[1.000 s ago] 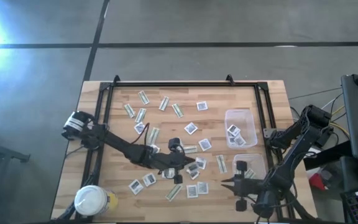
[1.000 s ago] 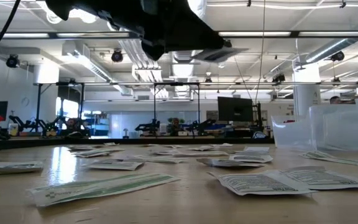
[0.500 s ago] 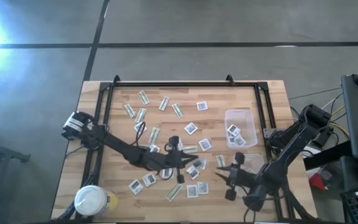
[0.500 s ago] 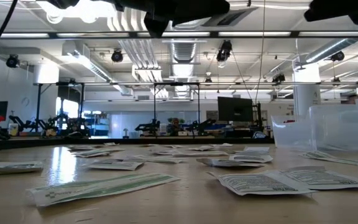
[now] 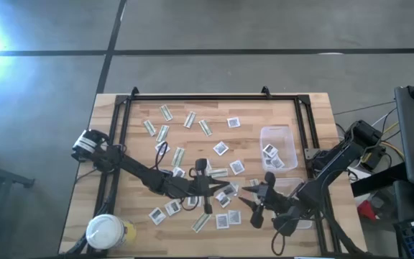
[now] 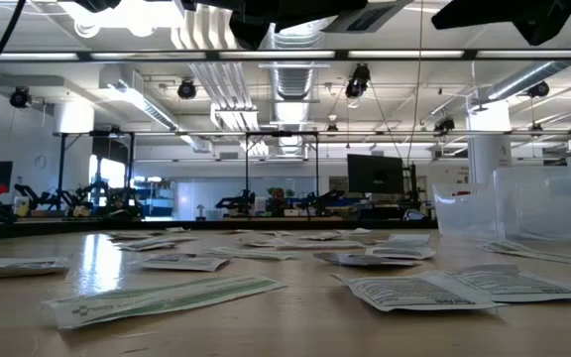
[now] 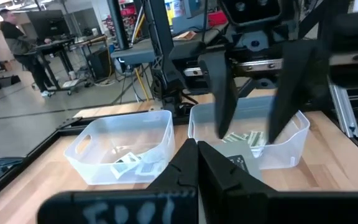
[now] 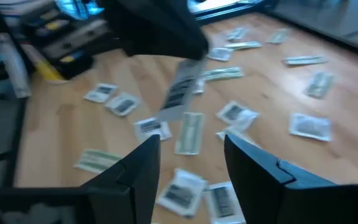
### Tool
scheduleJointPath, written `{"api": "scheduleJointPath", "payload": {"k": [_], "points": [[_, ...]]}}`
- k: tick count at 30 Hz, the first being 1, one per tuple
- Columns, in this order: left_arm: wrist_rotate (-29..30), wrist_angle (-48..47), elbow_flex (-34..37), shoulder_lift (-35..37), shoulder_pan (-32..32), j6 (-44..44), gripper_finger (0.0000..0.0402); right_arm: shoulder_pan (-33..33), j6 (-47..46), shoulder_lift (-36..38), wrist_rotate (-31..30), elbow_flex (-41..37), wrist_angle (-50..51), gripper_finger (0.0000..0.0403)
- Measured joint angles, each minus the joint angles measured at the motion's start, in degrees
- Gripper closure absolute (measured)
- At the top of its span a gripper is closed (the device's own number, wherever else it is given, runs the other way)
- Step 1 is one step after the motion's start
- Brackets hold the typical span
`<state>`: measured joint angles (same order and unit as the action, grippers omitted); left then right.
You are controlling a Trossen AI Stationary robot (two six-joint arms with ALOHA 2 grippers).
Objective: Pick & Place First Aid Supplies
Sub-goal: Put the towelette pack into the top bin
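Two tubs (image 7: 120, 146) (clear plastic) hold few packets (image 7: 129, 163).

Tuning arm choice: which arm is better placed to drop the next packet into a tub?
Right, likely: the left gripper is shut on a packet, facing the clear tubs; the right gripper is by the tubs, empty and opening to take it.

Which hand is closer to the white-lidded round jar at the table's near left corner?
Left. The left hand hangs over the scattered packets mid-table, a fair way right of the white-lidded round jar. The right hand, fingers open, is farther right, beside the clear plastic tub.
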<state>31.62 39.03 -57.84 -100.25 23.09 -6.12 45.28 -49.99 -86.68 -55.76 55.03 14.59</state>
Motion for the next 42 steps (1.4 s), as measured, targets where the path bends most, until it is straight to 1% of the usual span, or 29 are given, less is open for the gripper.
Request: {"api": "scheduleJointPath", "payload": {"k": [2, 5, 11, 17, 22, 29, 31, 34, 37, 42], "points": [[0.0, 0.0, 0.0, 0.0, 0.0, -0.1, 0.0401, 0.0, 1.0, 0.0, 1.7, 0.0, -2.3, 0.022], [0.0, 0.0, 0.0, 0.0, 0.0, -0.1, 0.0401, 0.1, 1.0, 0.0, 2.2, 0.0, -4.6, 0.0216], [0.0, 0.0, 0.0, 0.0, 0.0, -0.1, 0.0402, -0.9, -0.9, 0.0, -1.1, 0.4, -4.8, 0.0216], [0.0, 0.0, 0.0, 0.0, 0.0, -0.1, 0.0402, -3.1, -1.1, 0.0, -1.2, 0.5, -5.2, 0.0216], [0.0, 0.0, 0.0, 0.0, 0.0, -0.8, 0.0402, -4.5, -1.0, 0.0, 2.2, 0.2, -6.5, 0.0216], [0.0, 1.7, 0.0, 0.0, 0.0, -0.8, 0.0402, -5.3, -1.0, 0.0, 2.9, 0.1, -6.6, 0.0219], [0.0, 1.7, 0.0, 0.0, 0.0, -0.8, 0.0402, -5.3, -0.8, 0.0, 3.0, 0.1, -6.6, 0.0229], [0.0, 2.2, 0.0, 0.0, 0.0, -0.8, 0.0402, -5.6, -0.4, 0.0, 3.1, 0.1, -6.6, 0.0255], [0.0, 2.5, 0.0, 0.0, 0.0, -1.0, 0.0402, -6.0, 0.0, 0.0, 3.1, 0.1, -6.6, 0.029], [0.0, 2.6, 0.0, 0.0, 0.0, -1.2, 0.0402, -6.2, 0.8, 0.0, 3.3, 0.0, -6.6, 0.0361]]}}
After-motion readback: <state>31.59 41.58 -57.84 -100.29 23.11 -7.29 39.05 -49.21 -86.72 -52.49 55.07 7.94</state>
